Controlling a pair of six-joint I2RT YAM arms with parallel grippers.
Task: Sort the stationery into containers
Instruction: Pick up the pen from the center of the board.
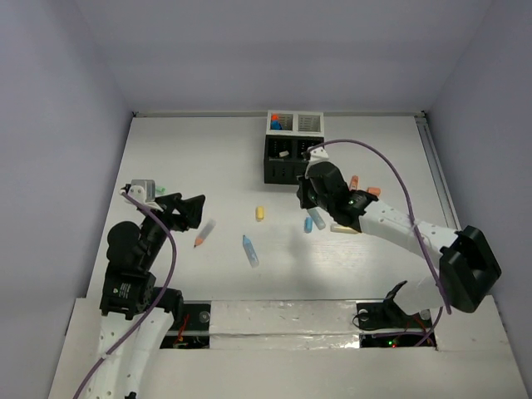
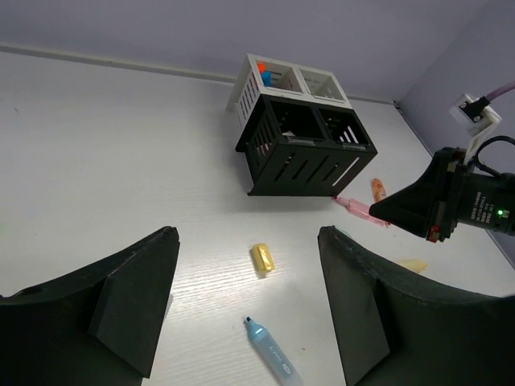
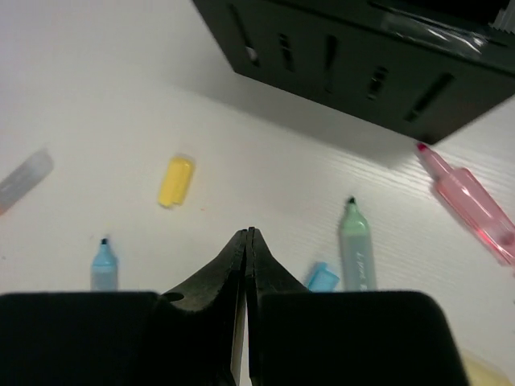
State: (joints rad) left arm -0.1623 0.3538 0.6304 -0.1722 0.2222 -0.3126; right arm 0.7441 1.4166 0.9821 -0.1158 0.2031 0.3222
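Currently the counter [image 1: 191, 158] carries the organizer [image 1: 293, 148] at its far middle, the black part [image 2: 302, 161] nearer the arms and the white part [image 2: 318, 83] joined behind it. One white compartment already holds orange- and blue-capped items; most of the stationery lies loose on the counter in front of the organizer.

Step in hand, as judged: selection of the next item. Neither arm carries anything.

- Right gripper [image 3: 246, 241]: fingers pressed together, nothing between them, hovering just before the black part. It must open its fingers before descending. Nearest candidates are the pink highlighter [image 3: 471, 205] and the teal highlighter [image 3: 356, 245].
- Left gripper [image 1: 196, 211]: fingers apart, empty, over the left half of the counter. The blue highlighter [image 2: 269, 352] and the small yellow piece [image 2: 262, 259] lie ahead, between its fingers in the wrist view.

Each pick calls for fingers aligned across the item's narrow width.
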